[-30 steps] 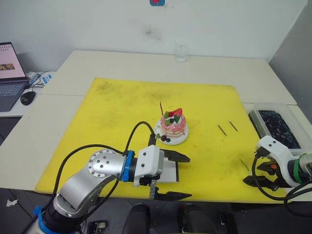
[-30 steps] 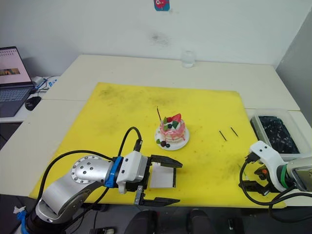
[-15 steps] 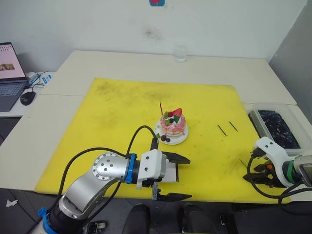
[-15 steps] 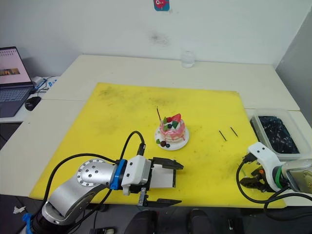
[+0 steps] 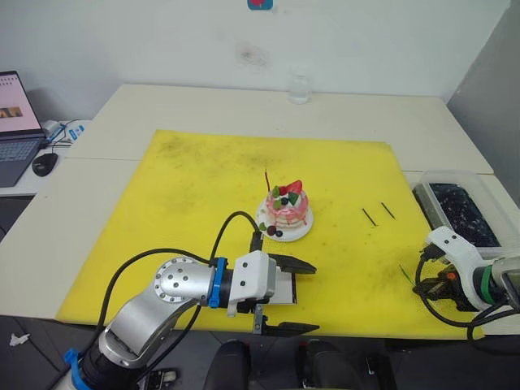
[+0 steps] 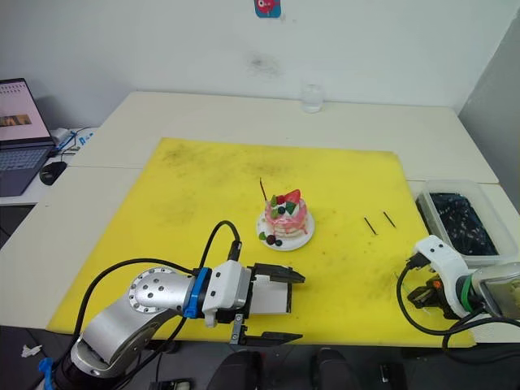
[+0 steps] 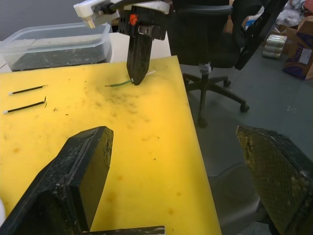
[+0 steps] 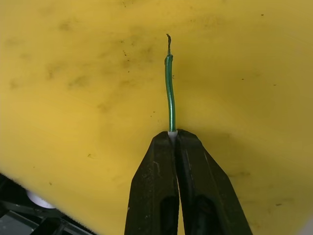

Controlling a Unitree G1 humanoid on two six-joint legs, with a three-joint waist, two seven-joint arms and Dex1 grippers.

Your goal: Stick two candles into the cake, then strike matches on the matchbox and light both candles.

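The pink-and-white cake [image 5: 289, 210] sits on its white plate [image 5: 302, 234] mid-mat, with a thin reddish candle [image 5: 267, 179] standing in it. At the mat's front right lies the green candle [image 8: 170, 93], also seen as candle [image 7: 120, 83]. My right gripper [image 8: 172, 134] is shut on its pale end, fingertips down on the mat. Two dark matches [image 5: 370, 216] lie right of the cake. My left gripper [image 5: 302, 296] is open at the mat's front edge, and the white matchbox [image 5: 280, 286] lies flat on the mat beneath it.
A yellow mat [image 5: 203, 187] covers the table. A clear bin [image 5: 459, 211] with dark contents stands at the right edge, a glass [image 5: 299, 89] at the back, a laptop [image 5: 12, 122] and mouse [image 5: 42, 162] far left. An office chair [image 7: 205, 29] stands past the front edge.
My right gripper has closed on the green candle's pale end. The left arm has shifted only slightly, with its fingers still wide apart above the matchbox.
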